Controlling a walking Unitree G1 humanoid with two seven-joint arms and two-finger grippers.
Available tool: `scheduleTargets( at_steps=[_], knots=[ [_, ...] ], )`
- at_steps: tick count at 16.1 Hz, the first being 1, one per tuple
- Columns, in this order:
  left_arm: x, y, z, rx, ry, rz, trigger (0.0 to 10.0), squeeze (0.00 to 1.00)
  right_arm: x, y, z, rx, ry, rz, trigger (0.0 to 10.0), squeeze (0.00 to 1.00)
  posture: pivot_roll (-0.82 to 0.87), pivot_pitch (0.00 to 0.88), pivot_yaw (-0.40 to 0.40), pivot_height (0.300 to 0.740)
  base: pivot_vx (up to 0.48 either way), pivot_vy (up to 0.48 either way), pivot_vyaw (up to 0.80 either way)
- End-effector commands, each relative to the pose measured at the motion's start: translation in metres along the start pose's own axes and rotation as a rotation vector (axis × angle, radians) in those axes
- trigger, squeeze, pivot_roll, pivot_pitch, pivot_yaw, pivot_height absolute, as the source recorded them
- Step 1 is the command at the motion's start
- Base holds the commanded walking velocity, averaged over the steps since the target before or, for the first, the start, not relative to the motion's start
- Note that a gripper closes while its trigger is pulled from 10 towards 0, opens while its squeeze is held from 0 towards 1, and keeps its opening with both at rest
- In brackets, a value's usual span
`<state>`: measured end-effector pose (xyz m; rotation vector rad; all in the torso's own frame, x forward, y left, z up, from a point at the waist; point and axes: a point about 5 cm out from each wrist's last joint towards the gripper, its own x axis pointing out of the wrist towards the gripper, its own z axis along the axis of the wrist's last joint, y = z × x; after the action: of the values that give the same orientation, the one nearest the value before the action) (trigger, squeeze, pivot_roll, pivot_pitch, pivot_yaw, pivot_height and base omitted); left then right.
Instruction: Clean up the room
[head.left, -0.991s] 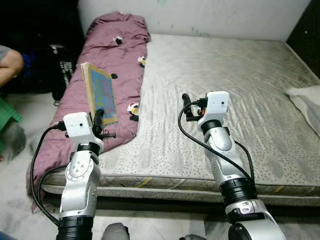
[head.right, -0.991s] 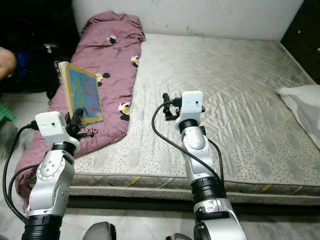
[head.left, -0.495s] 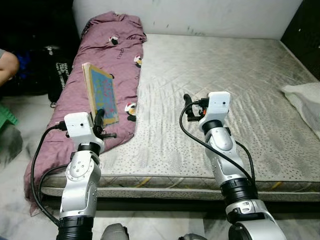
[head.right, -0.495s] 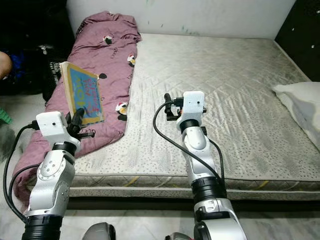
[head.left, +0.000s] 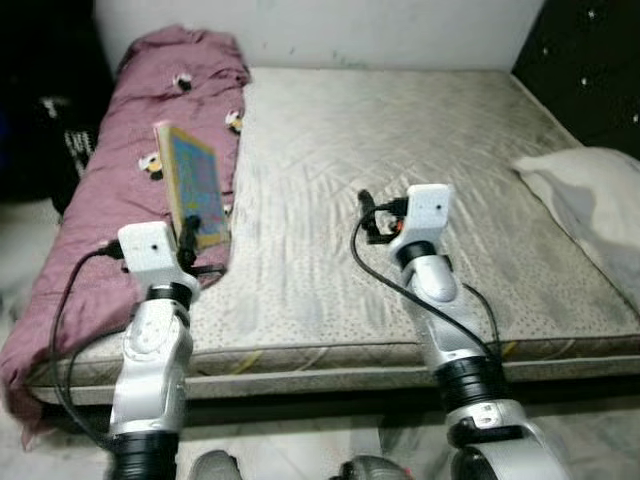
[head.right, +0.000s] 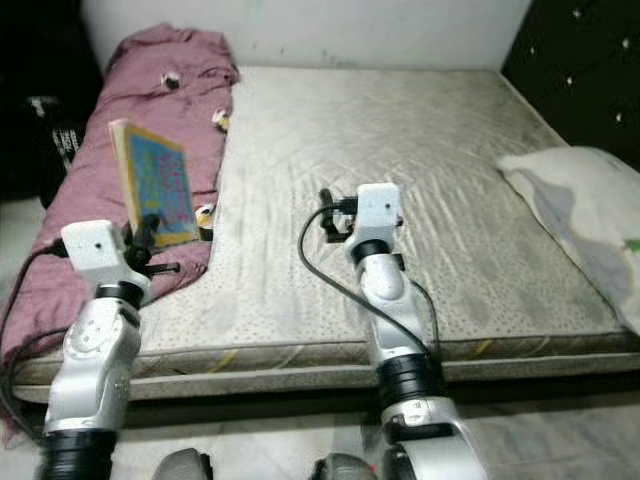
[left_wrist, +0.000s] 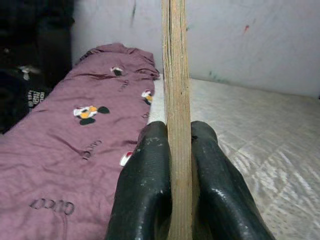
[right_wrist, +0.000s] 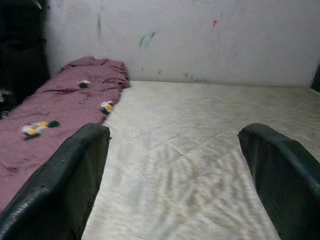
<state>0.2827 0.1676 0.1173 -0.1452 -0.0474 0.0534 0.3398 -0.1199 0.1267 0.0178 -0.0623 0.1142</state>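
Dim, even light; head views blurred; corners dark

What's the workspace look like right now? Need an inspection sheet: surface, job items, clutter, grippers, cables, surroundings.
Surface: bare grey mattress, low on a pale floor.
Job's things: book with a blue cover, held upright over the mattress's left edge; purple blanket lying along the left side.
Clutter: white pillow at the right edge.
Grippers: left gripper shut on the book's edge, fingers on either side; right gripper open, raised over the mattress, holding nothing.
Cables: a black cable loops from each wrist, left and right.
Surroundings: white marked wall behind; dark tufted panel to the right; dark things at far left, too dim to tell.
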Motion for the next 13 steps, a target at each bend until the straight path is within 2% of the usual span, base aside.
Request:
scheduleTargets(
  at_steps=[1, 9, 11, 13],
  knots=[
    [0.0026, -0.0059, 0.0118, 0.009, -0.05, -0.033, 10.0, 0.0, 0.0013, -0.003, 0.0031, 0.005, -0.008, -0.016, 10.0, 0.0, -0.03, 0.0, -0.052, 0.74, 0.0, -0.266, 0.0],
    [0.004, -0.0072, 0.0115, 0.003, -0.052, -0.034, 10.0, 0.0, 0.0022, -0.0049, 0.0039, -0.001, -0.009, -0.021, 10.0, 0.0, -0.04, 0.0, -0.051, 0.74, 0.0, -0.27, 0.0],
    [0.0015, -0.0096, 0.0121, -0.024, -0.063, -0.047, 10.0, 0.0, -0.0016, -0.0074, 0.0026, 0.0, -0.008, -0.032, 10.0, 0.0, -0.04, 0.0, -0.056, 0.74, 0.0, 0.0, 0.0],
    [-0.0037, -0.0082, 0.013, -0.029, -0.065, -0.077, 10.0, 0.0, -0.0068, -0.0028, -0.0029, 0.003, 0.009, -0.014, 10.0, 0.0, -0.04, 0.0, -0.051, 0.74, 0.0, 0.0, 0.0]
  ],
)
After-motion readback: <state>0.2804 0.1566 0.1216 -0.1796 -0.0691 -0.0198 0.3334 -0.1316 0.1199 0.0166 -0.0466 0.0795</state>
